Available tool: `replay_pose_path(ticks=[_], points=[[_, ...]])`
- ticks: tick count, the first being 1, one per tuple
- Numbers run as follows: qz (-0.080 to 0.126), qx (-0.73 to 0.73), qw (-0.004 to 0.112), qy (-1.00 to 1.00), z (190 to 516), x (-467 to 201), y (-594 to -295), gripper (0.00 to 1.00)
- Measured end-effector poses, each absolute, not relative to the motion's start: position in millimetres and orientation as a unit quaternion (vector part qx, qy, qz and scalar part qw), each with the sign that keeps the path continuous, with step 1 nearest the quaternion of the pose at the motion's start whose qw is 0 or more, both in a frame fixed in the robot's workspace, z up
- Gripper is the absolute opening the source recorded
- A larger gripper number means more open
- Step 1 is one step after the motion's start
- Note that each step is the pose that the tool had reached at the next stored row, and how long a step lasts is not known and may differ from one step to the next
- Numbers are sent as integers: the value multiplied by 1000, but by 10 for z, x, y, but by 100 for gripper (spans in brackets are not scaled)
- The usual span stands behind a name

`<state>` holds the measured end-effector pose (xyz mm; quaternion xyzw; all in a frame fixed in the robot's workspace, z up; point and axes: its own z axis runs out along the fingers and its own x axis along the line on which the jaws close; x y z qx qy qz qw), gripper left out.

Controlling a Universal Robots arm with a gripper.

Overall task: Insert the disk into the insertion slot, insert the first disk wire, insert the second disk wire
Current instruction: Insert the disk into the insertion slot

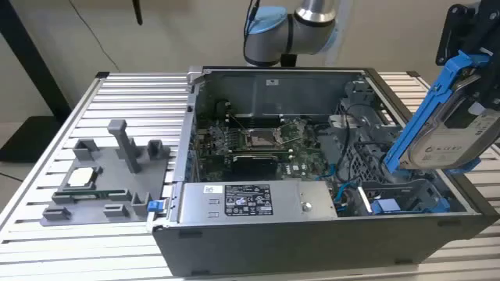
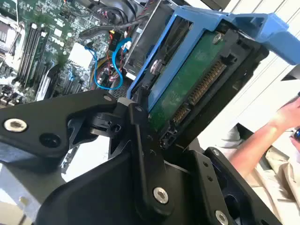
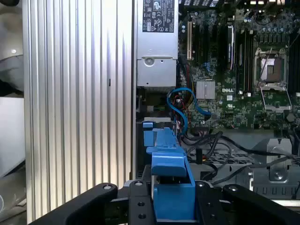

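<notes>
The gripper [image 2: 173, 136] is clamped on the disk [image 1: 451, 137] by its blue carrier, holding it over the open computer case [image 1: 312, 246] at the exterior view's right. The disk stands steeply tilted, its long axis climbing toward the exterior view's upper right, white label facing out. Its lower end hangs just above the insertion slot [image 1: 410, 196], not yet in it.

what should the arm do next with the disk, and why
Probably ease the disk down a little toward the insertion slot while levelling it. The gripper holds it steeply tilted at the exterior view's right. Its lower end appears to hang above the slot, not yet between the blue rails.
</notes>
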<state>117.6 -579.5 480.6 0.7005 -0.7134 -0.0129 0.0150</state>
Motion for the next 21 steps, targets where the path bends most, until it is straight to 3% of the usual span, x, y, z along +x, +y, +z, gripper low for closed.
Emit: replay_pose_path(ticks=[21], points=[[-13, 701, 16, -713, 4695, 1176, -5795, 0]])
